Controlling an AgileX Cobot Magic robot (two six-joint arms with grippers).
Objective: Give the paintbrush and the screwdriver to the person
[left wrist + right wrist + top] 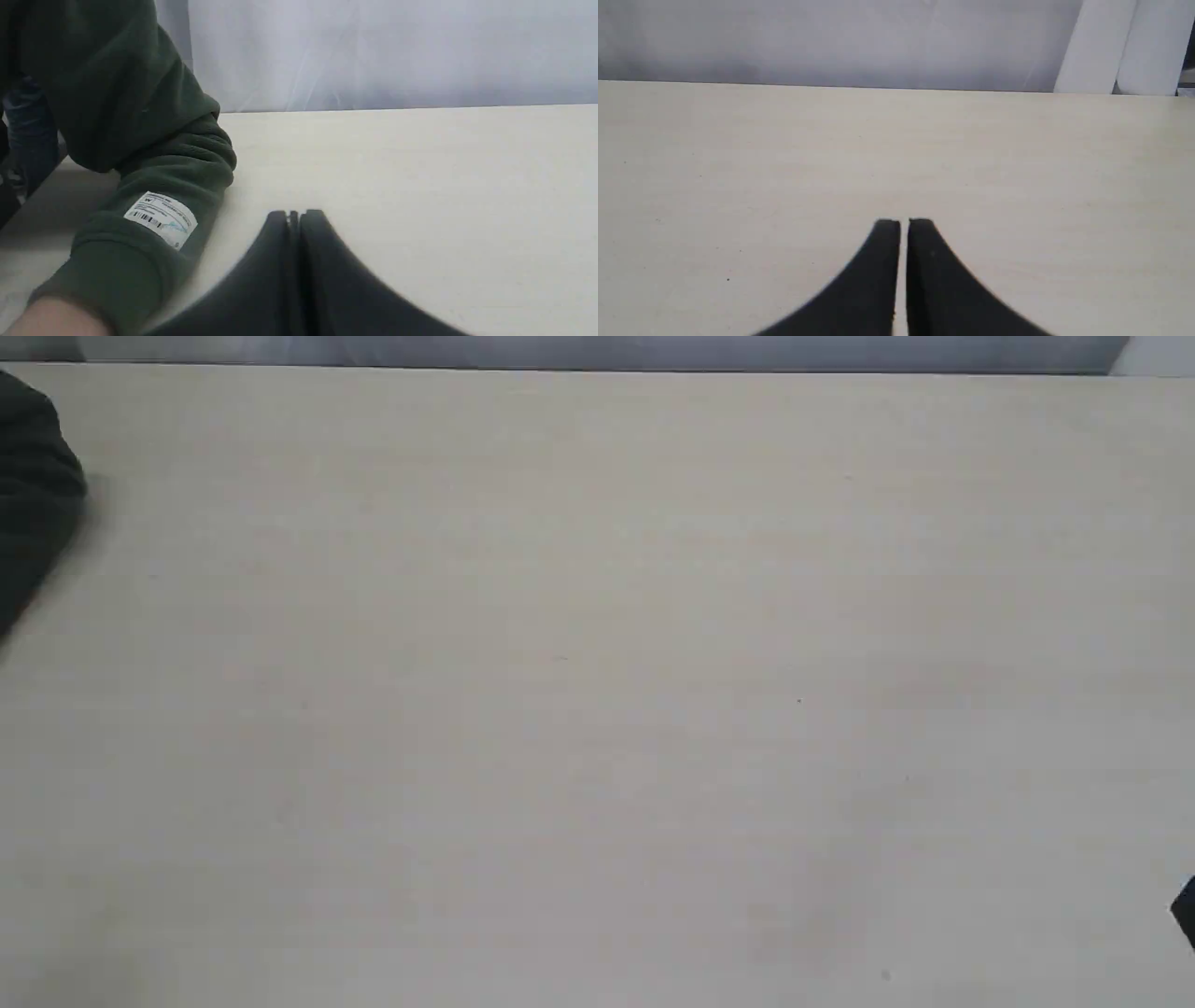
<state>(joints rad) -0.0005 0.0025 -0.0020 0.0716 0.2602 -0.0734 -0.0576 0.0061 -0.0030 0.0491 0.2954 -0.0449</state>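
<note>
Left end effector [294,213]: black and closest to the lens in the left wrist view. Its two fingers [271,252] are pressed flat together with no gap and nothing between them. The tips sit well above the table [420,177].
Right end effector [903,221]: black and closest in the right wrist view. Its fingers are set almost together, with only a thin sliver of table showing between them and nothing pinched.
Person [140,154]: a forearm in a dark green fleece sleeve lies on the table just beside the left end effector. The hand itself is out of frame.
Bare skin [51,322]: a small patch shows at the cuff, cut off by the picture's edge.
Sleeve label [161,218]: a white tag with a barcode and small print, too small to read, on the sleeve near the cuff.
Table: pale beige, matte and flat. It fills nearly the whole exterior view, where the green sleeve bulges in at the left edge toward the far side.
Dark shape [1186,910]: a small black corner at the right edge of the exterior view, on the near side. Too little shows to tell what it is.
Blue cloth [28,121]: behind the sleeve, past the table's edge, and blurred.
Backdrop [397,51]: a pale grey-white sheet hanging behind the table's far edge.
White posts [1111,46]: two pale uprights beyond the far edge in the right wrist view.
</note>
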